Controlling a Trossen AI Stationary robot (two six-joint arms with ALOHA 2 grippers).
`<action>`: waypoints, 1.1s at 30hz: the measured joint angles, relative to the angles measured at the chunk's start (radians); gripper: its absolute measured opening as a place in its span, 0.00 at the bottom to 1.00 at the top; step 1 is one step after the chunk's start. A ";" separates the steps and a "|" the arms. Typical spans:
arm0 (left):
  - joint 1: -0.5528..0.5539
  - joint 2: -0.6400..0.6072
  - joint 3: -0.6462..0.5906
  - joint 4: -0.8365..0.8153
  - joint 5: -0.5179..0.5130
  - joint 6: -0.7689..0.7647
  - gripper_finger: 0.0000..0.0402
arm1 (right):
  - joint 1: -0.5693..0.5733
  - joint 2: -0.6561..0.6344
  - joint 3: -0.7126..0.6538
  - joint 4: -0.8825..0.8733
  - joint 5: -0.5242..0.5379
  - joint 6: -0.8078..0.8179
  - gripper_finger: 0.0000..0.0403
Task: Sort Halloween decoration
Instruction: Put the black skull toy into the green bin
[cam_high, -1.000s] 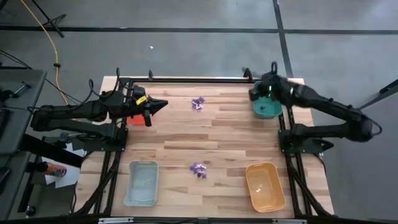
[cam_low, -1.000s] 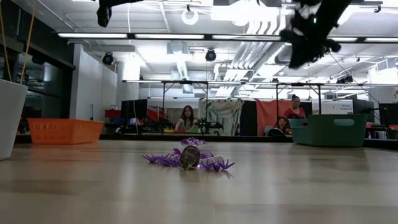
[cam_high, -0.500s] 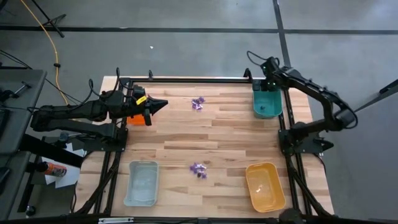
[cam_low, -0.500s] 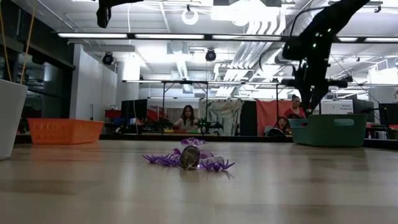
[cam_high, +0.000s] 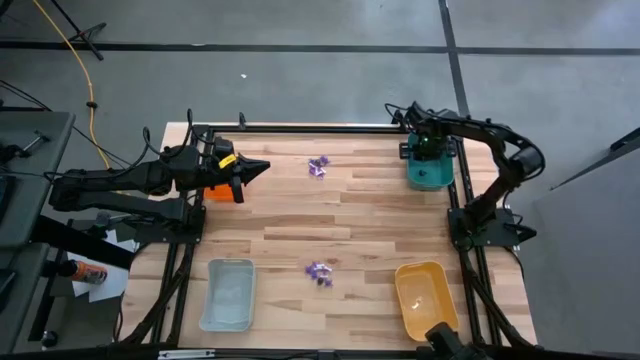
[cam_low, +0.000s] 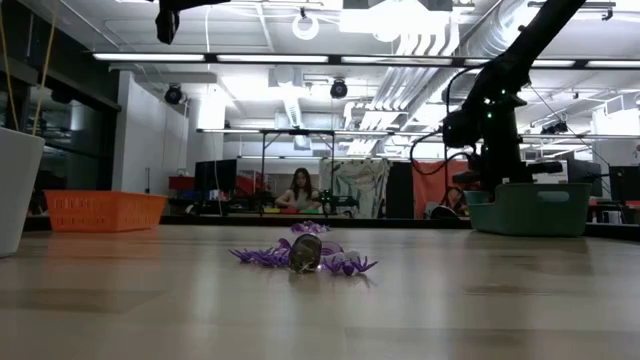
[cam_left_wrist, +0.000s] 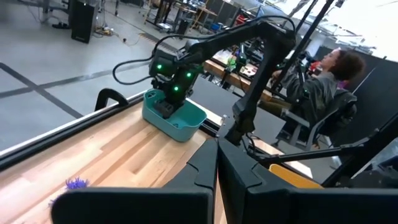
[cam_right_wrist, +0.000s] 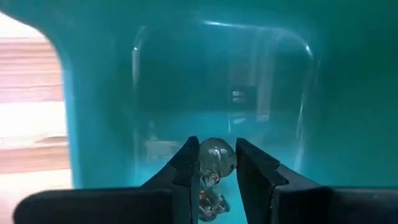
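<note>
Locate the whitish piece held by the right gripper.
The whitish piece sits between the right gripper fingers, inside the green tray at the table's far right corner.

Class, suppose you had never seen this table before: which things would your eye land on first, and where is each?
The right gripper hangs inside the green tray at the table's far right corner, shut on a small whitish piece. Two little clusters of purple decorations lie on the bare wood, one near the far edge and one nearer the front. The left gripper waits shut above the table's left side.
</note>
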 joint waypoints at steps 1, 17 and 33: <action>0.000 0.000 0.000 0.000 0.000 0.010 0.00 | 0.000 0.002 0.000 0.000 0.007 0.003 0.17; 0.000 0.000 0.000 0.000 0.000 0.066 0.00 | 0.001 -0.001 0.000 0.010 0.012 0.019 0.28; 0.000 0.000 0.000 0.000 0.000 0.138 0.00 | 0.005 -0.231 0.000 0.107 -0.015 -0.019 0.49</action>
